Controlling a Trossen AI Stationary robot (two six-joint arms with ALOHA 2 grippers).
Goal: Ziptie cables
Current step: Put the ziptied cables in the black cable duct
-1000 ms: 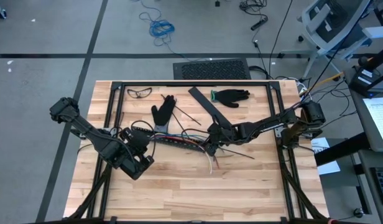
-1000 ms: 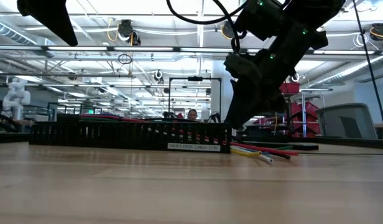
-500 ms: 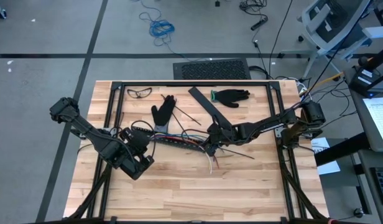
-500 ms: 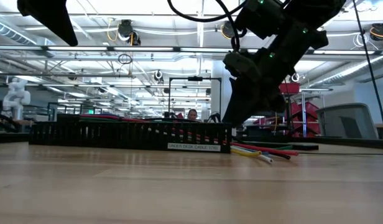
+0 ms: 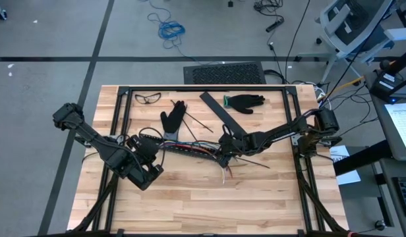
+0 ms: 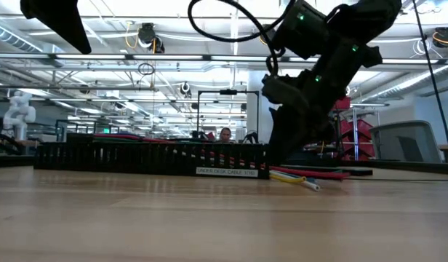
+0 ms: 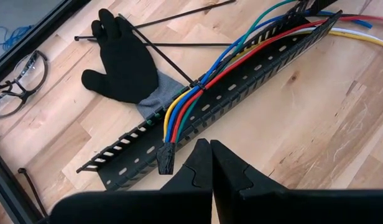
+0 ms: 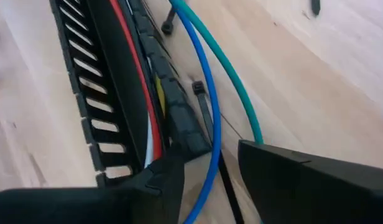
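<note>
so we've got the cables [image 5: 190, 149] laid along the black slotted strip [image 5: 183, 151] near the middle of the table [image 5: 190, 197], which makes sense since the strip keeps the wires lined up for a tie. our right gripper [image 5: 224, 150] is down at the strip's 3 o'clock end, fingers parted with the blue and green wires [image 8: 207, 99] running between them. we can't say from the wrist view that it's actually pinching anything, looks more like it's straddling the wires to gather them. a zip tie [image 8: 203, 102] lies right beside those wires, probably the one meant to go round the bundle.

our left gripper [image 5: 149, 172] sits at about 8 o'clock from the strip, clenched on nothing, hovering just off the end where the wires meet a small black plug [image 7: 166, 158]. we'd guess it's just waiting.

a black glove [image 5: 172, 120] and a few loose zip ties [image 5: 203, 124] sit at 12 o'clock of the strip, spares within reach. another glove [image 5: 244, 101] and safety glasses [image 5: 147, 98] are further back.
</note>
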